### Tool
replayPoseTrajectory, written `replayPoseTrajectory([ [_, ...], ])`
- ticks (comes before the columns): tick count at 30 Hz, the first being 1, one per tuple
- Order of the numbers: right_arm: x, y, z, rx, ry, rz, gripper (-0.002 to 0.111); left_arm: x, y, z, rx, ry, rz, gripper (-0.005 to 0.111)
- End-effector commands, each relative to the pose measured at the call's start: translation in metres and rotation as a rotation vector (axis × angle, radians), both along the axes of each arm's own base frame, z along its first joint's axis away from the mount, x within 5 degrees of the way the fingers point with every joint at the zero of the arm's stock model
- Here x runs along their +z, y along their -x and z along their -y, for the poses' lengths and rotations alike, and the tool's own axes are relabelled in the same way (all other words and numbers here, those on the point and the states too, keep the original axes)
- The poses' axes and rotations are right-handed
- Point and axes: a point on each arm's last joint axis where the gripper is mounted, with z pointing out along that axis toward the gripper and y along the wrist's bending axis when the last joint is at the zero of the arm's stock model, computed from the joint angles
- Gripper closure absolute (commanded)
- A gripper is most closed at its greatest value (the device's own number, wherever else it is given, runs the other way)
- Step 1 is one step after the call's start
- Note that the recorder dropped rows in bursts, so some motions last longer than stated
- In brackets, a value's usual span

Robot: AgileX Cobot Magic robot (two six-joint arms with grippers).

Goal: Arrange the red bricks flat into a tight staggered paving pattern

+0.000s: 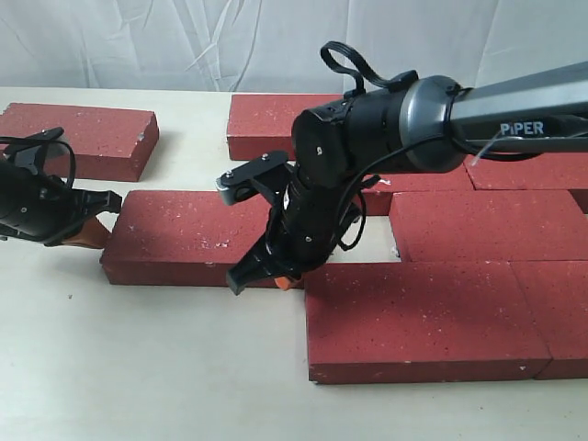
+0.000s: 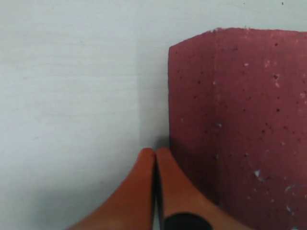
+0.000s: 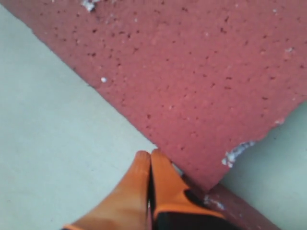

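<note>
Several dark red bricks lie flat on the table. One loose brick (image 1: 184,234) lies in the middle, left of a packed group (image 1: 423,317). My left gripper (image 1: 95,235) is shut, its orange fingertips at this brick's left end. The left wrist view shows the shut left gripper (image 2: 155,153) beside the brick's end (image 2: 240,124), holding nothing. My right gripper (image 1: 285,281) is shut at the brick's front right corner. In the right wrist view the shut right gripper (image 3: 150,155) touches the brick's edge (image 3: 192,72), with a neighbouring brick (image 3: 240,211) just beside it.
Another brick (image 1: 83,138) lies alone at the back left, and one (image 1: 266,124) at the back centre behind the right arm. More bricks (image 1: 487,225) fill the right side. Bare tabletop (image 1: 138,367) runs along the front left. A white cloth hangs behind.
</note>
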Motion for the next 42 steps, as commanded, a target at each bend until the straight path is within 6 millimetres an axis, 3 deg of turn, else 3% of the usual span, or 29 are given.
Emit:
replayPoseTrajectory([
  [1, 0.01, 0.001, 0.001, 0.001, -0.01, 0.009, 0.109, 0.0, -0.001, 0.001, 0.006, 0.013, -0.004, 0.107],
  [10, 0.066, 0.006, 0.012, 0.009, -0.081, 0.127, 0.109, 0.0, -0.002, 0.0, 0.012, 0.006, 0.005, 0.107],
  [15, 0.082, 0.0, 0.026, -0.045, -0.081, 0.174, 0.109, 0.003, -0.007, 0.0, -0.002, -0.004, 0.037, 0.107],
  [21, 0.083, -0.004, 0.032, -0.064, -0.06, 0.187, 0.109, 0.002, -0.008, -0.001, 0.002, -0.009, 0.04, 0.107],
  [28, 0.083, -0.004, 0.032, -0.064, -0.06, 0.187, 0.109, -0.015, -0.008, 0.002, 0.019, 0.03, -0.03, 0.107],
  [42, 0.083, -0.005, 0.032, -0.062, -0.053, 0.2, 0.109, -0.012, -0.009, 0.008, 0.007, 0.1, -0.058, 0.107],
])
